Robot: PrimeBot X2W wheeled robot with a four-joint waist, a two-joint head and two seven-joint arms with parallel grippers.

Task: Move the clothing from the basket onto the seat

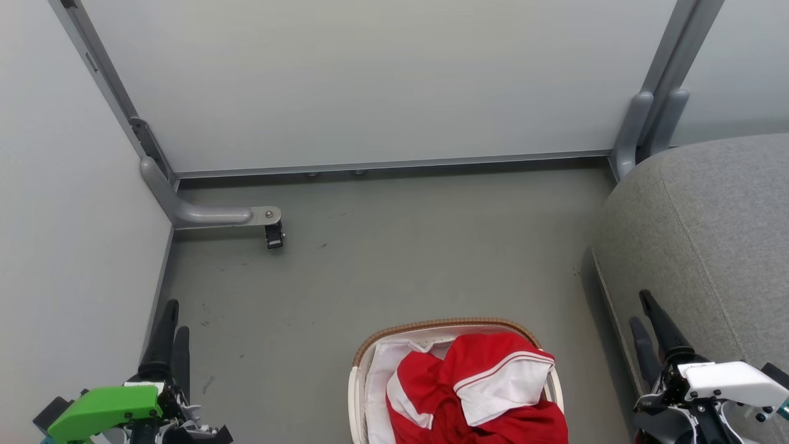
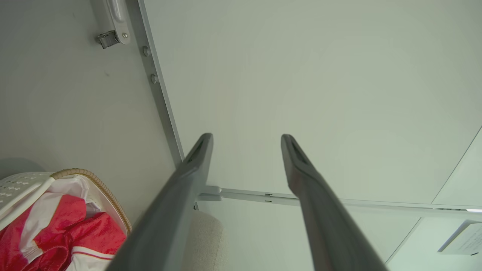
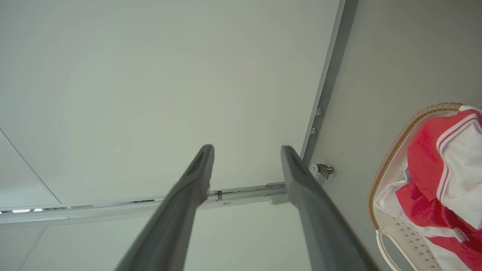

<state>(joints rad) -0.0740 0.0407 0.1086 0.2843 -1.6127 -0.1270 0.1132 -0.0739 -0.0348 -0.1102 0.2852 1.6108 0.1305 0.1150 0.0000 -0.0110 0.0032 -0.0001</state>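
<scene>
Clothing (image 1: 474, 388) lies heaped in the basket (image 1: 444, 325) at the bottom middle of the head view, on the floor (image 1: 370, 259) between both arms. The right pincer (image 1: 640, 308), released and empty, looks the nearer and stands beside the seat (image 1: 709, 234). The left pincer (image 1: 177, 317), also released, is by the wall (image 1: 61, 216). Basket and heap are cut off below, so the long axis is unclear.

Left wrist view: fingers (image 2: 184, 188) spread on nothing, with red cloth off at the lower left.

Right wrist view: likewise spread, with the cloth cropped at the right edge. The two garments cannot be told apart.
</scene>
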